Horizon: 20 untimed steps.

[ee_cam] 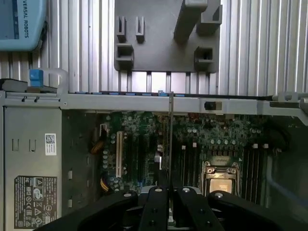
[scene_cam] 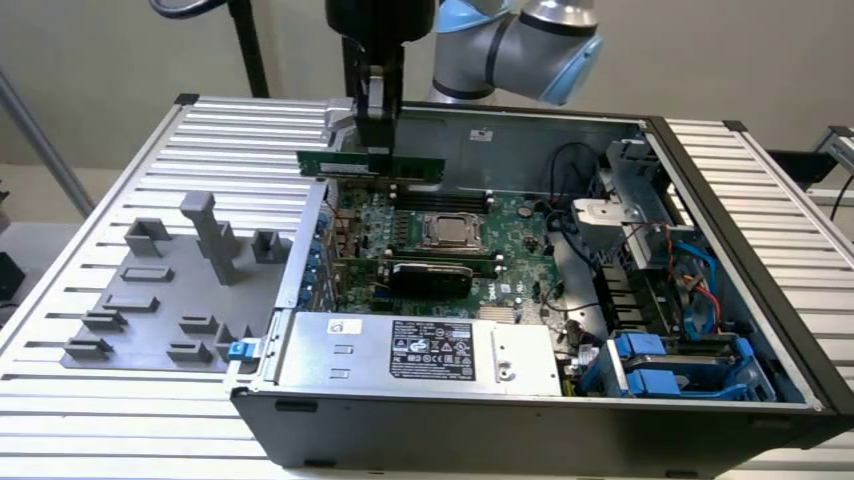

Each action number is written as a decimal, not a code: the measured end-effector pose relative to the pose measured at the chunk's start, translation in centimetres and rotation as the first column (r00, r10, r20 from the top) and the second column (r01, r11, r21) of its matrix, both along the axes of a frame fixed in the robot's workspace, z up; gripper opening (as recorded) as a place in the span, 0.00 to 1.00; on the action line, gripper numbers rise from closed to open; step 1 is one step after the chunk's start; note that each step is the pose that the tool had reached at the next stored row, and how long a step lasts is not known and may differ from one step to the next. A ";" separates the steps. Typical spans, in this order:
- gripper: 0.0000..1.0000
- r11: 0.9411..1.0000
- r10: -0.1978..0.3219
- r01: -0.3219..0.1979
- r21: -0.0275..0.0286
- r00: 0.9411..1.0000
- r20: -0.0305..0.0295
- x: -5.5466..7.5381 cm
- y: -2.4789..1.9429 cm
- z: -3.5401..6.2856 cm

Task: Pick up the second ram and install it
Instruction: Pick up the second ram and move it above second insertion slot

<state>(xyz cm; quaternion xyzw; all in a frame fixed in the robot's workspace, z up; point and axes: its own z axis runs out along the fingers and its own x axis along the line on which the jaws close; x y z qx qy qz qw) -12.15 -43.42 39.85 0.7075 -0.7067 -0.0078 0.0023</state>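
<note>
The light-blue plastic cover of the robot arm (ee_cam: 19, 21) carries dark print, cut off at its start, that reads "VERSAL ROBOTS". On the silver metal power-supply box (ee_cam: 31, 159), a black rectangular label (ee_cam: 34, 201) and a small white sticker (ee_cam: 50, 144) bear symbols and print too fine to read.

A ribbed aluminium table top (scene_cam: 134, 430) spreads wide from near to far, lit evenly by soft, shadowless light. Beyond its far edge rises a plain cream wall (scene_cam: 94, 50). On the exterior view's left, a black upright pole (scene_cam: 248, 50) and a slanted grey metal bar (scene_cam: 38, 135) stand before that wall.
</note>
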 end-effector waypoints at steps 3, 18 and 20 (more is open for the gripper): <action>0.14 1.000 0.000 0.000 0.000 1.000 0.000 1.4 0.79 -0.55; 0.14 1.000 0.000 0.000 0.000 1.000 0.000 7.1 4.84 -3.28; 0.14 1.000 0.000 0.000 0.000 1.000 0.000 7.6 5.39 -3.64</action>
